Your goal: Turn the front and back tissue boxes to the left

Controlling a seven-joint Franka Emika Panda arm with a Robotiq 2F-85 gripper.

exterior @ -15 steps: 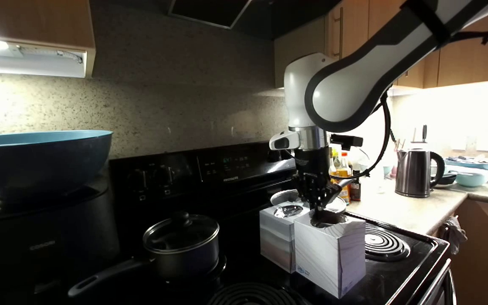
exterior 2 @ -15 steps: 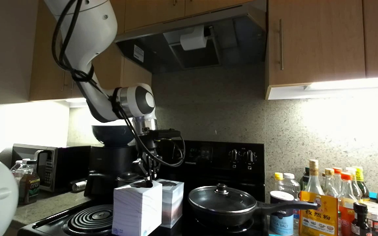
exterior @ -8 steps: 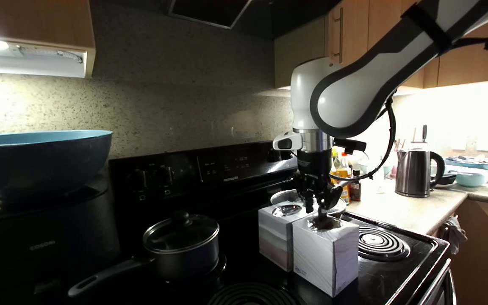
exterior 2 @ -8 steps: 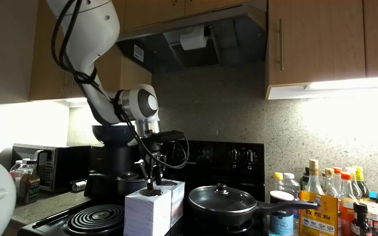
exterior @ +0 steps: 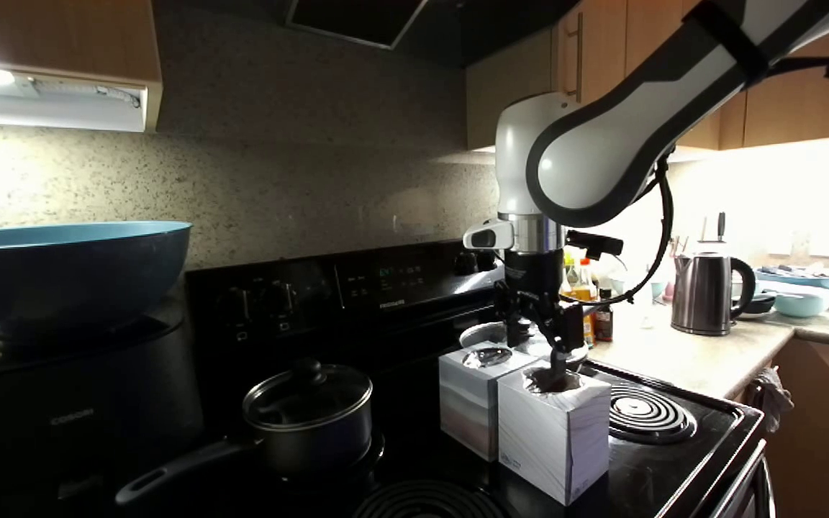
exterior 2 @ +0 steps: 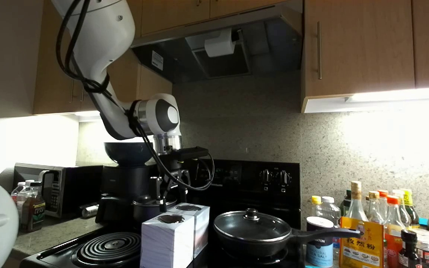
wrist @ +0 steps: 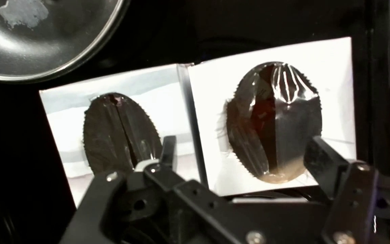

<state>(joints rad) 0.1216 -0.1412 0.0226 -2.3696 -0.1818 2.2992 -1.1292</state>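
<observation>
Two white cubic cardboard tissue boxes [exterior: 553, 435] [exterior: 468, 406] sit under your gaping black gripper [wrist: 242, 144], beside a glass-lidded black pan [exterior 2: 252, 236]; an exterior view adds, right, a brushed-steel kettle [exterior: 704, 295].

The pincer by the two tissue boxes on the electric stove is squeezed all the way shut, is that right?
Not quite: the pincer is open. The wrist view shows its fingers spread apart. It is indeed by the front tissue box and the back tissue box, and both stand on the electric stove.
</observation>
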